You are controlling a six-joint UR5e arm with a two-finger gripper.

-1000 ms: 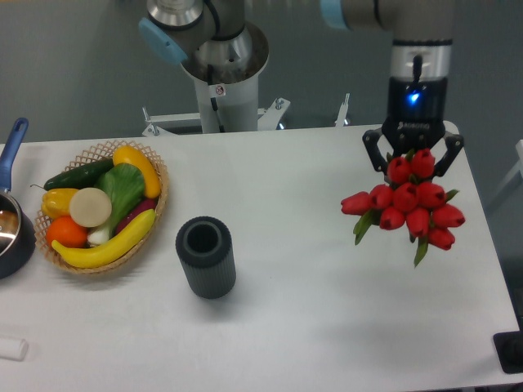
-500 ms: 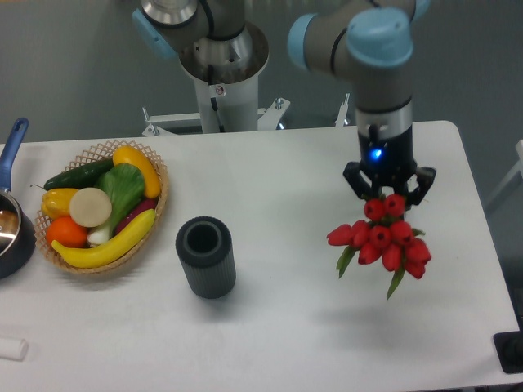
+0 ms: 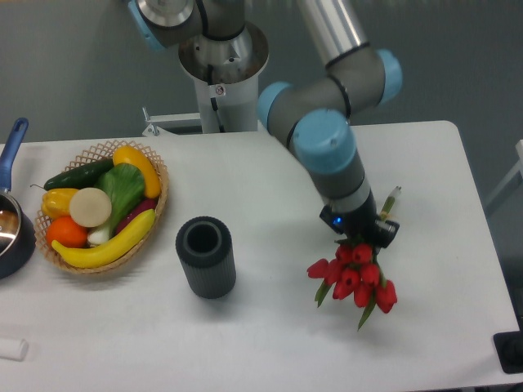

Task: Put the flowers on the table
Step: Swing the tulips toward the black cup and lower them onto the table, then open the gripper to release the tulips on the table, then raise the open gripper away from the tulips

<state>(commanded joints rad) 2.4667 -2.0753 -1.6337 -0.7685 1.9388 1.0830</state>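
My two-finger gripper (image 3: 360,239) pinches the bunch of red tulips with green leaves and stems (image 3: 352,276) just above the buds, and my fingers are mostly hidden behind the wrist and the blooms. The flowers hang low over the right, near part of the large white matte table (image 3: 270,188); I cannot tell whether the lowest buds touch it. A thin stem end sticks out to the far right of my wrist. To the left stands the dark ribbed cylinder (image 3: 207,256), upright and open-topped, and farther left sits the round wicker basket of fruit and vegetables (image 3: 104,205).
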